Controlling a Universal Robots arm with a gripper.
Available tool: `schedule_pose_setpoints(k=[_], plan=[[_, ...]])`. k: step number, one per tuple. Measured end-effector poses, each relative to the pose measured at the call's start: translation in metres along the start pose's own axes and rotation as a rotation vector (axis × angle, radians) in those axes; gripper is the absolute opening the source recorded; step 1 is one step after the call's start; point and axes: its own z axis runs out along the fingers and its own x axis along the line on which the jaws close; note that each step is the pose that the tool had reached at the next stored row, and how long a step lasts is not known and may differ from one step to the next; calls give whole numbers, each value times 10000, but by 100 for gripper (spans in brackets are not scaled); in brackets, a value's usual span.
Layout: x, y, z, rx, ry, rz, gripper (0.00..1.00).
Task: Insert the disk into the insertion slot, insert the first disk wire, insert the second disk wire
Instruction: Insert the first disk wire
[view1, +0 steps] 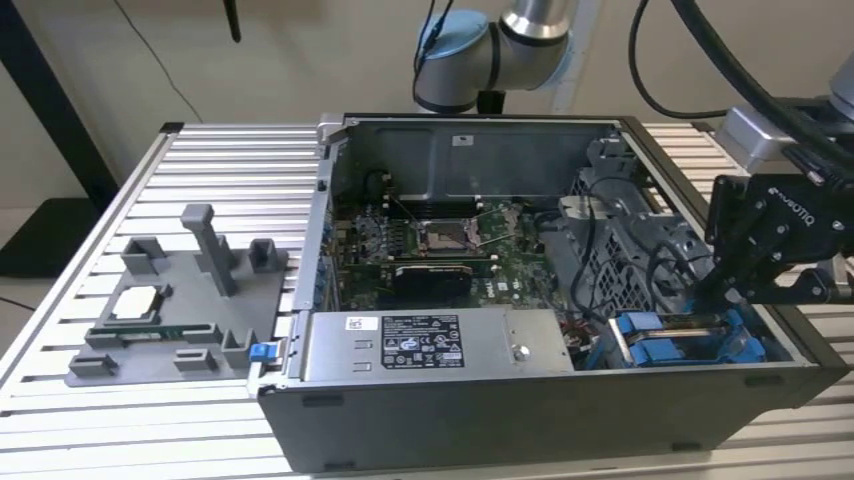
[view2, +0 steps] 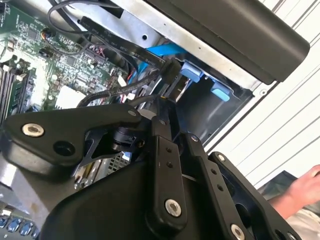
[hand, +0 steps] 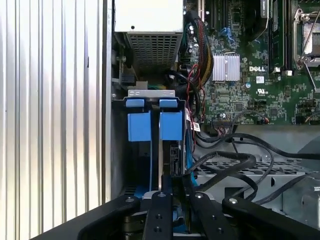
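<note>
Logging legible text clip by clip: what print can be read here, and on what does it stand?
Power-supply box label: print too small to read.
Motherboard: white maker's mark and tiny codes, not quoted.
Gripper: white maker's lettering on its housing, not quoted.

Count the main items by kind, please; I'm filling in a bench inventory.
Computer case: 1
Power-supply box: 1
Motherboard: 1
Grey parts fixture: 1
Gripper: 1
Total: 5

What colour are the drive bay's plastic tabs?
Bright blue plastic tabs, best in the first wrist view.
</note>
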Motion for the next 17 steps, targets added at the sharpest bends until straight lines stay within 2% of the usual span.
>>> schedule_pose_setpoints(k=[5,10,13,16,17], plan=[[0,-35,33,0,-11,-1,0],[1,-48,80,-1,-58,30,0],[1,-50,94,-1,-112,46,0],[0,-61,97,-4,-206,48,0],[1,-70,98,-4,-209,49,0]])
